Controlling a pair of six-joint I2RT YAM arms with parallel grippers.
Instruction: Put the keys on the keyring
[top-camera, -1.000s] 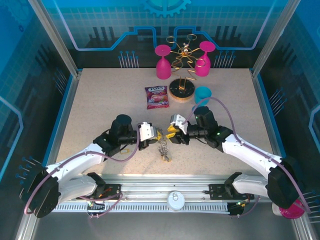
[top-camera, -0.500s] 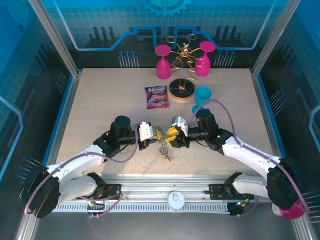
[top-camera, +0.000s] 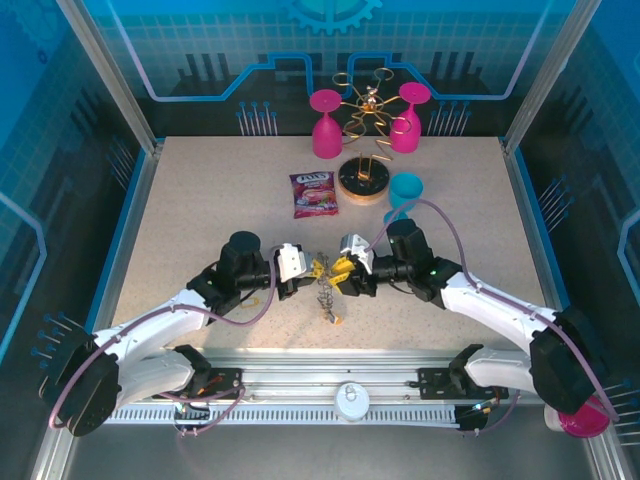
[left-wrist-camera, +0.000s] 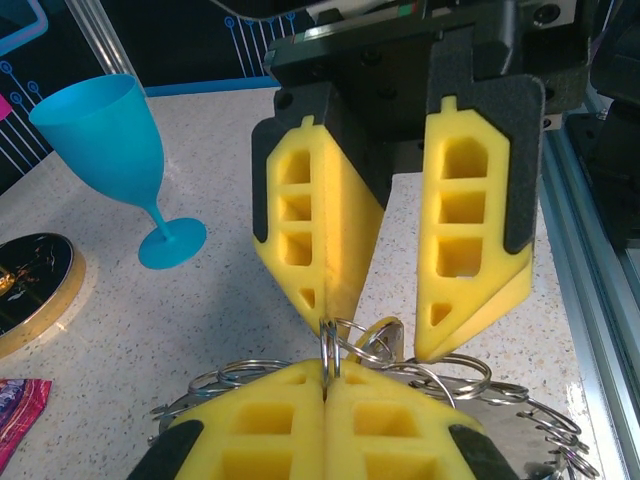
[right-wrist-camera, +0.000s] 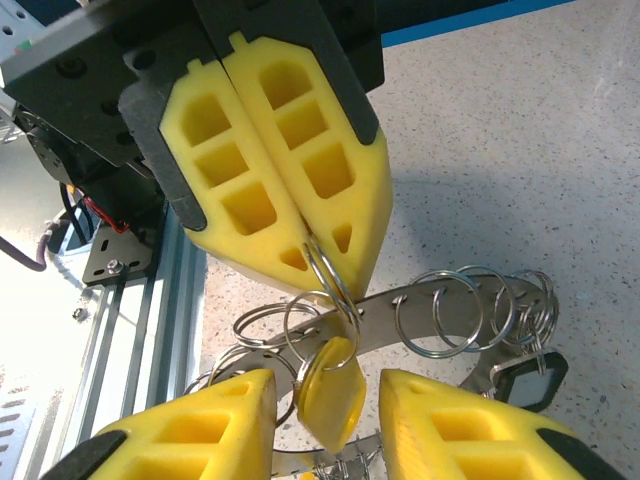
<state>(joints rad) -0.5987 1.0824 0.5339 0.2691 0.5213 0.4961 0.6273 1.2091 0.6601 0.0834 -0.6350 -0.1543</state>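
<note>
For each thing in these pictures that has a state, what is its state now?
left gripper: shut on a wire loop of the keyring.
right gripper: open, one finger on each side of the yellow key.
keyring: held by that loop.
yellow key: hangs from a loop, not gripped.
blue goblet: upright on the table.
pink goblets: upside down on the wire rack.
snack bag: lying flat.

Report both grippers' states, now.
Left gripper: shut on a wire loop of the keyring.
Right gripper: open around the yellow key tag, not gripping it.
</note>
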